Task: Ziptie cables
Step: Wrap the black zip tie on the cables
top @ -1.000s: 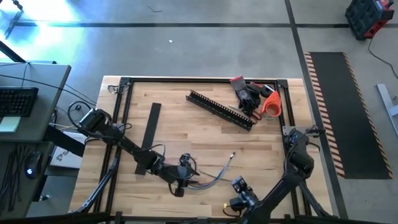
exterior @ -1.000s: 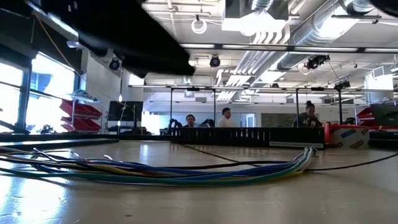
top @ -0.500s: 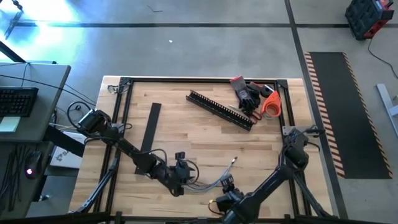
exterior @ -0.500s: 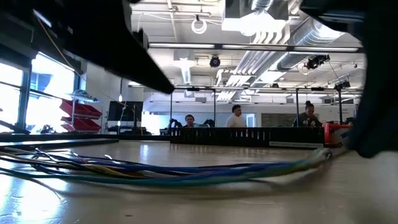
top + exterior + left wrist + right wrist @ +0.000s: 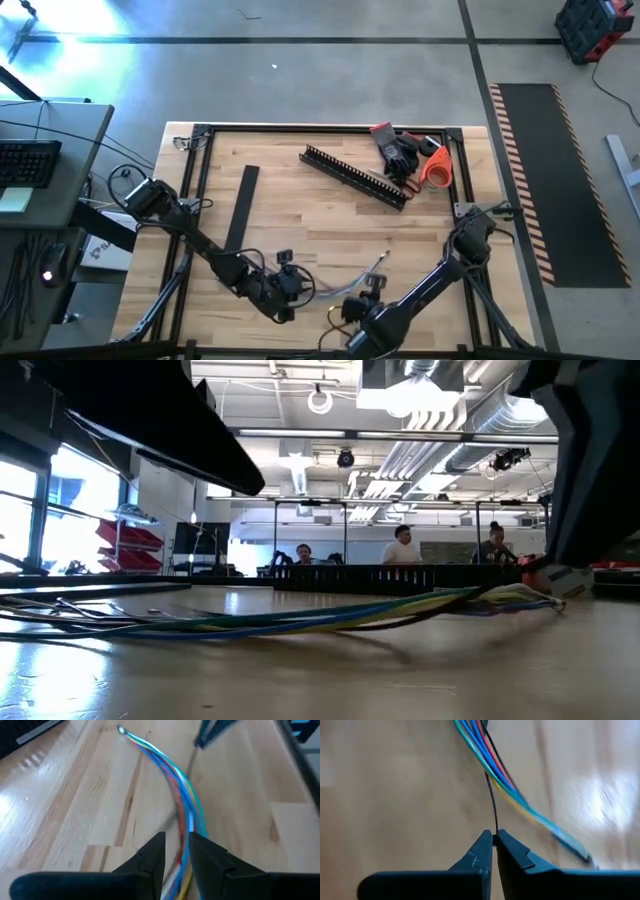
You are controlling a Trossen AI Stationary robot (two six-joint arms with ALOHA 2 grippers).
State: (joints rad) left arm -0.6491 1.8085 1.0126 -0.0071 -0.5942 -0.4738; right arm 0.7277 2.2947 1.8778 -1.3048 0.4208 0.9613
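Since 1 second ago, the right hand [image 5: 368, 297] has swung from the counter's near edge toward the left hand [image 5: 290, 282], and the cables [image 5: 352, 283] have been drawn up off their flat curve. The bundle now lies on the wooden counter [image 5: 320, 215] close to its near edge, between the 2 hands, its light-tipped end [image 5: 385, 258] pointing toward the far right corner. In the right wrist view the right hand [image 5: 494, 838] is clenched on the thin dark tail of a zip tie that runs up to the blue, green, red and yellow cables [image 5: 490, 762]. In the left wrist view the left hand [image 5: 177, 848] straddles the bundle [image 5: 185, 800], its fingers [image 5: 152, 851] narrowly apart with the wires passing between them; whether they pinch the wires cannot be told. At the far edge lie a black comb-toothed channel [image 5: 355, 177], dark gloves [image 5: 395, 150] and an orange tape roll [image 5: 437, 168]; a flat black strip [image 5: 242, 205] lies toward the left edge. People [image 5: 403, 546] stand in the room beyond.
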